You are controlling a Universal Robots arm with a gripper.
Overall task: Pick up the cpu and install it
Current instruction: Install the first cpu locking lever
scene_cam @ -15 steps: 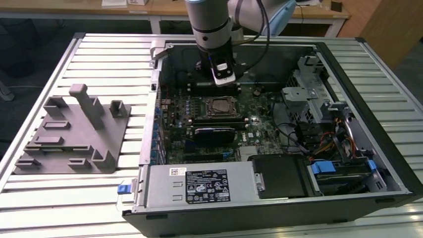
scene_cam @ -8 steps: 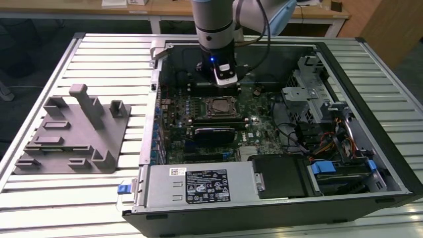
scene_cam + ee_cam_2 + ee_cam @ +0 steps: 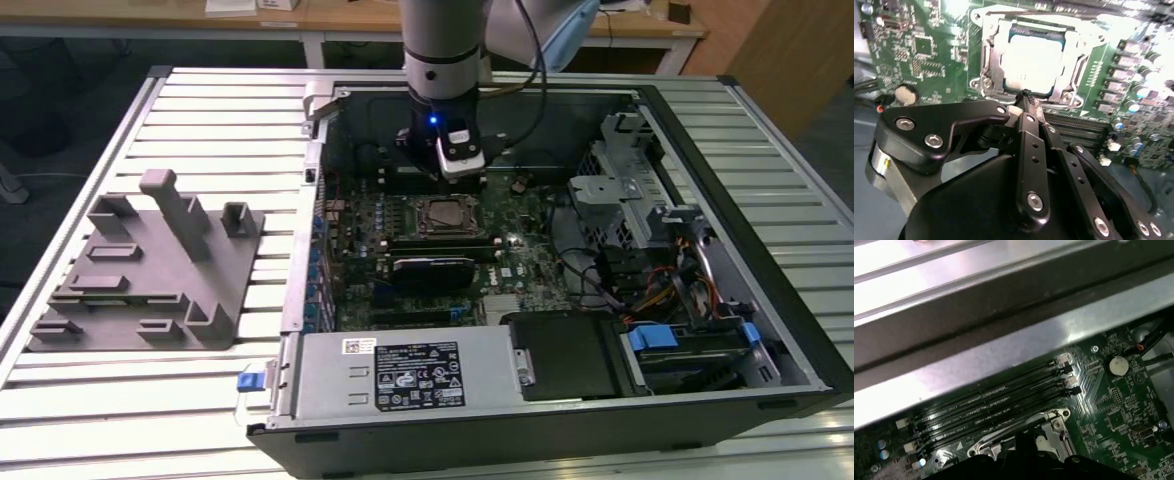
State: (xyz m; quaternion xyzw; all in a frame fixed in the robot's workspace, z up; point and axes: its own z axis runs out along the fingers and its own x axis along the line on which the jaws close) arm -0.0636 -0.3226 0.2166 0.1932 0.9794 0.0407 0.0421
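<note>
While your gripper hangs inside the open PC case, its fingers look pressed together with nothing between them, tips just at the socket's edge in the second wrist view.

CPU sits flat in the socket, silvery top up, metal frame around it. In the exterior view you see the same chip at the middle of the motherboard, just near of the gripper.

Case contents: motherboard on the floor, RAM slots between socket and case wall in the first wrist view, coin cell beside them, drive cage and cables on the exterior view's right, PSU at the near edge.

Grey fixture stands outside the case on the table, on the exterior view's left, well apart.
</note>
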